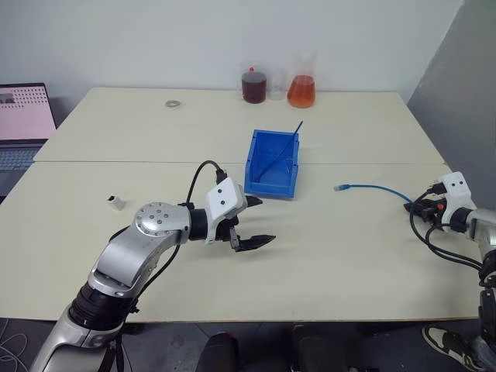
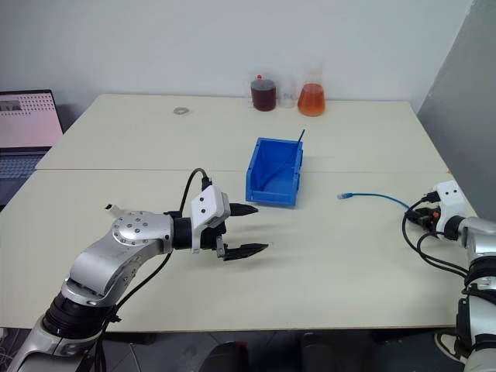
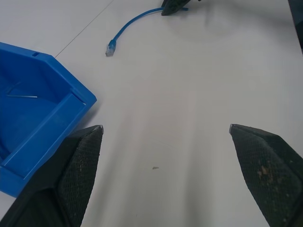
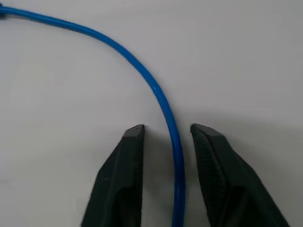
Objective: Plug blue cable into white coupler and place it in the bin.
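The blue cable (image 1: pixel 373 188) lies flat on the desk (image 1: pixel 325 256) at the right, its clear plug (image 1: pixel 339 187) pointing toward the bin (image 1: pixel 273 164), with open desk between them. Its far end runs in between the fingers of the right pincer (image 4: pixel 166 128), which sits low at the desk's right edge. The wrist view shows the two black fingers (image 4: pixel 124 161) narrowed around the cable, with a sliver of gap on each side, so not clamped onto it. The bin stands near the middle of the desk; inside it a thin dark-blue strand (image 1: pixel 288 139) leans against the back wall and pokes above the rim. There's also a thin, pale, wire-like piece to make out in it.

The left pincer (image 1: pixel 252 223) hovers just in front of the bin's lowered lip, fingers spread wide and holding nothing. The white coupler (image 1: pixel 115 202) sits alone, well off to the left on the desk, behind the left arm.

At the back edge stand a flask of dark red liquid (image 1: pixel 253 85), a flask of orange liquid (image 1: pixel 301 91) and a small clear glass (image 1: pixel 276 87) between them. A small ring (image 1: pixel 172 103) lies on the desk to their left. A laptop (image 1: pixel 25 124) sits past the desk's left edge.
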`<state>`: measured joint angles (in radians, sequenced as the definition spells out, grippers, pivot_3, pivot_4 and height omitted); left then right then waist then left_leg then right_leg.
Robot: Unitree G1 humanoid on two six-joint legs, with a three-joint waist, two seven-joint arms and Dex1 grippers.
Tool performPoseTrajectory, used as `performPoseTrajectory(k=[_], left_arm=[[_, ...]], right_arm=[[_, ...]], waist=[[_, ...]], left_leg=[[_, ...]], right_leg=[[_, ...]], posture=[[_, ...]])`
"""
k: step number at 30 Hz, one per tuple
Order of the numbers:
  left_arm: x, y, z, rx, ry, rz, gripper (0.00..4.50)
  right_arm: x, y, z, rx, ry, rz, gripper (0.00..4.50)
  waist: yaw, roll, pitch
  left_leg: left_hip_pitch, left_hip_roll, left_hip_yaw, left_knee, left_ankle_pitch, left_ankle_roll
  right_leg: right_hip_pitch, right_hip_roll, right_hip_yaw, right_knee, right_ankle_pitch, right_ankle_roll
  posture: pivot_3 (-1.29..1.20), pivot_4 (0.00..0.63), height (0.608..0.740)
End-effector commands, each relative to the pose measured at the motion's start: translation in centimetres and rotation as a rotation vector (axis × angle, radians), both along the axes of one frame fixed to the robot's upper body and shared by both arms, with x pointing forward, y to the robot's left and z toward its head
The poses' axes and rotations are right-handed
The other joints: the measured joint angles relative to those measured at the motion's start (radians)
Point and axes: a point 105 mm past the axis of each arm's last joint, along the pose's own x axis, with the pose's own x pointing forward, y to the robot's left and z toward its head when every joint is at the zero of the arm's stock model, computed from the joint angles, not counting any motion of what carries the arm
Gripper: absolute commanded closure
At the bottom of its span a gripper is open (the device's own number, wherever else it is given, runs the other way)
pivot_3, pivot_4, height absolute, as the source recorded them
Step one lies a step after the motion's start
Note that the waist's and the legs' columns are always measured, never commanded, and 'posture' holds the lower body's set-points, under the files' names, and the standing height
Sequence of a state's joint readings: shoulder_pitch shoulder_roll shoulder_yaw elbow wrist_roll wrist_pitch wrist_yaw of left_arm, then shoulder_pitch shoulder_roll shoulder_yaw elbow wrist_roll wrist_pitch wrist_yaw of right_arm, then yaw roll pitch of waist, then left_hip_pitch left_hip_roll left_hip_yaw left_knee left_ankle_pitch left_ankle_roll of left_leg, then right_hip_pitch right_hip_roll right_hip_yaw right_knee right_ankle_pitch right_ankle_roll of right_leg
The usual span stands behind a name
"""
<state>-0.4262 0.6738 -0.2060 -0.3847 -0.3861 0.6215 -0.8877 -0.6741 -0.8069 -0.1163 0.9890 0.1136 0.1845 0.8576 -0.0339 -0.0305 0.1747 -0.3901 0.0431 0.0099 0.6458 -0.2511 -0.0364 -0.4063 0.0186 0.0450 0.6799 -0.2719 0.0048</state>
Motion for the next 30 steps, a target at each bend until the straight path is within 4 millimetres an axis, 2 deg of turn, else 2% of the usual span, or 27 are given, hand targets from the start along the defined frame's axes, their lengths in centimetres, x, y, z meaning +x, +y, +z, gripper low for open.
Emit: performPoseTrajectory(k=[1, 3, 5, 10, 15, 19, 23, 25, 30], left_arm=[[0.4, 0.8, 1.5, -0.009, -0.053, 0.015, 0.00], [0.4, 1.5, 1.4, 0.000, -0.047, 0.027, 0.00], [0.2, 2.5, 1.0, 0.024, -0.032, 0.043, 0.00], [-1.6, 6.4, -0.7, 0.136, 0.045, 0.096, 0.00], [-3.2, 9.5, -2.9, 0.194, 0.110, 0.175, 0.00], [-3.3, 11.8, -3.9, 0.201, 0.141, 0.257, 0.00], [-3.6, 13.6, -4.7, 0.209, 0.166, 0.321, 0.00], [-3.9, 14.2, -5.0, 0.213, 0.179, 0.335, 0.00], [-4.3, 14.5, -5.3, 0.207, 0.189, 0.350, 0.00]], right_arm=[[-0.6, -0.2, 0.8, -0.102, -0.030, 0.101, 3.99], [-0.9, -0.2, 1.5, -0.116, -0.044, 0.142, 4.44], [-1.4, 0.1, 2.3, -0.137, -0.049, 0.217, 4.44], [-3.9, 2.8, 3.5, -0.134, -0.029, 0.430, 4.44], [-6.2, 7.6, 3.2, -0.097, -0.044, 0.565, 4.44], [-7.1, 13.2, 2.2, -0.059, -0.071, 0.653, 4.44], [-7.7, 17.6, 1.4, -0.028, -0.088, 0.691, 4.44], [-8.0, 19.1, 1.2, -0.011, -0.090, 0.705, 4.44], [-8.9, 21.0, 1.1, 0.035, -0.084, 0.726, 4.44]], waist=[[0.001, 0.000, 0.000], [0.001, 0.000, 0.000], [0.001, 0.001, 0.000], [-0.005, 0.001, 0.001], [-0.001, 0.002, 0.001], [0.000, 0.002, 0.001], [0.002, 0.002, 0.001], [0.002, 0.002, 0.001], [0.006, 0.002, 0.002]], left_leg=[[0.000, 0.000, 0.000, 0.000, 0.000, 0.000], [0.000, 0.000, 0.000, 0.000, 0.000, 0.000], [0.000, 0.000, 0.000, 0.000, 0.000, 0.000], [0.000, 0.002, 0.000, -0.001, 0.000, 0.000], [0.002, 0.004, -0.002, -0.001, 0.000, 0.000], [0.002, 0.004, -0.003, -0.001, 0.000, 0.000], [0.002, 0.004, -0.002, 0.000, 0.000, 0.000], [0.002, 0.004, -0.002, -0.001, 0.000, 0.000], [-0.004, 0.004, -0.002, 0.000, 0.000, 0.000]], right_leg=[[0.000, 0.000, 0.000, 0.000, 0.000, 0.000], [0.000, 0.000, 0.000, 0.000, 0.000, 0.000], [0.000, 0.000, 0.000, 0.000, 0.000, 0.000], [0.000, -0.001, 0.000, 0.000, -0.001, -0.001], [0.000, -0.002, -0.001, 0.001, -0.001, -0.001], [0.000, -0.002, -0.001, 0.001, -0.001, 0.000], [0.000, -0.002, -0.002, 0.002, 0.000, 0.000], [0.000, -0.003, -0.001, 0.001, -0.001, 0.000], [-0.004, -0.004, -0.002, 0.001, -0.001, 0.001]], posture=[[0.00, 0.150, 0.740], [0.00, 0.150, 0.740], [0.00, 0.150, 0.740], [0.00, 0.150, 0.740], [0.00, 0.150, 0.740], [0.00, 0.150, 0.740], [0.00, 0.150, 0.740], [0.00, 0.150, 0.740], [0.00, 0.150, 0.740]])
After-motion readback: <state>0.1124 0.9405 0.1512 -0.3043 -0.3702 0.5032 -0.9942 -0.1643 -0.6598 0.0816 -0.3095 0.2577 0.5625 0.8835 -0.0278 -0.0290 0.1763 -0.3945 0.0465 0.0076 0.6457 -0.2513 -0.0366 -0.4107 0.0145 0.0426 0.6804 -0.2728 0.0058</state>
